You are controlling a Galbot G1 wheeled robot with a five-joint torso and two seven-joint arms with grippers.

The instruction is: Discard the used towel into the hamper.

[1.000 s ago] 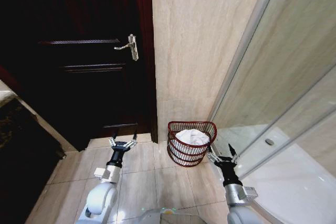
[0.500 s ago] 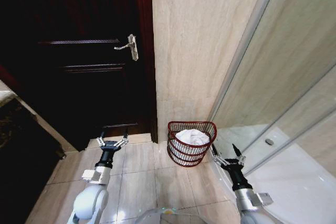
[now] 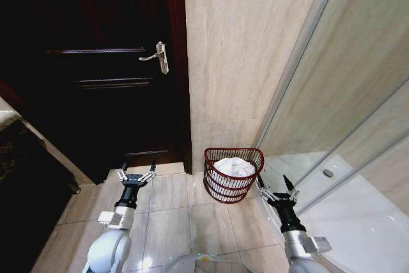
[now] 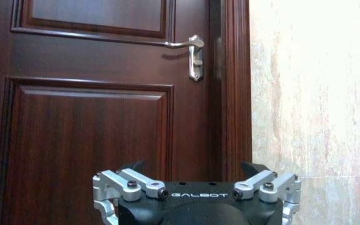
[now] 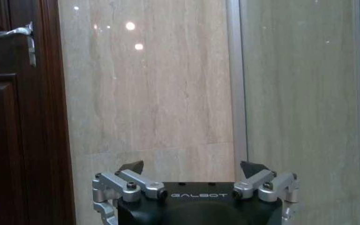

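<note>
Hamper (image 3: 233,182) and towel (image 3: 234,167) sit together on the tiled floor (image 3: 172,215), at the foot of the beige tiled wall (image 3: 243,62), between the dark wooden door (image 3: 96,62) on the robot's left and the glass shower panel (image 3: 345,113) on its right. The hamper is a dark red wire basket with horizontal rings and vertical bars, and the white towel lies bunched inside it, its top just below the rim.

The left gripper (image 3: 136,175) hangs low over the floor in front of the door, well to the left of the hamper and not touching it. Its fingers are spread apart and hold nothing. In the left wrist view the left gripper (image 4: 196,171) faces the door panels, with the silver door handle (image 4: 189,49) above it and the tiled wall alongside.

The right gripper (image 3: 275,189) is low beside the hamper's right side, near the base of the glass panel, and apart from the basket. Its fingers are likewise released and empty. In the right wrist view the right gripper (image 5: 194,169) points at the tiled wall, with the door's edge on one side and the metal frame of the shower panel on the other.
</note>
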